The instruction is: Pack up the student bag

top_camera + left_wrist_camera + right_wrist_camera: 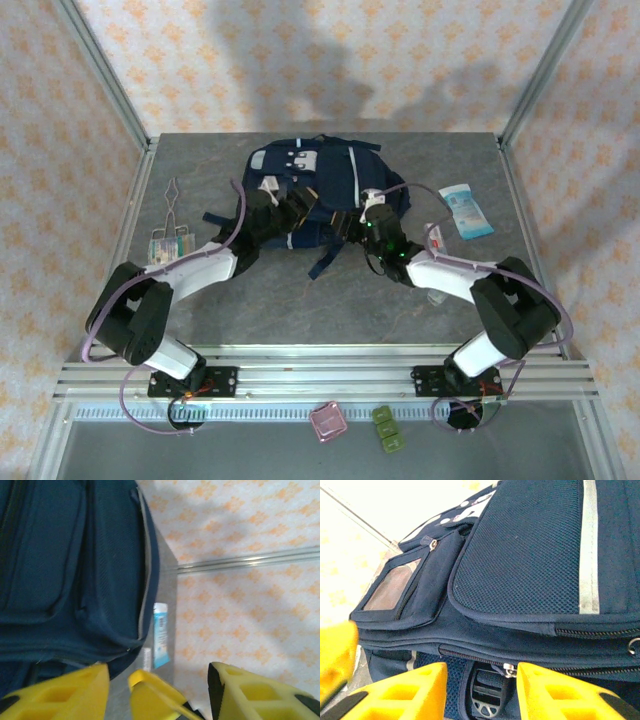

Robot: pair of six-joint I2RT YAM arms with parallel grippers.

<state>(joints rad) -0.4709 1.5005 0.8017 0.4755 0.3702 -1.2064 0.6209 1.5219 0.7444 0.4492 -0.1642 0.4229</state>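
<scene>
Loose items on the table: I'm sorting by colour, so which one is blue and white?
The flat packet right of the student bag, printed light blue and white. The tongs left of the bag are bare metal.

parted fingers [250, 695] beside student bag [65, 565]

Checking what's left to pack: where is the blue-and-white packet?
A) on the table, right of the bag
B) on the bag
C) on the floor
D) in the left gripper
A: the packet lies flat on the table, right of the bag.
</scene>
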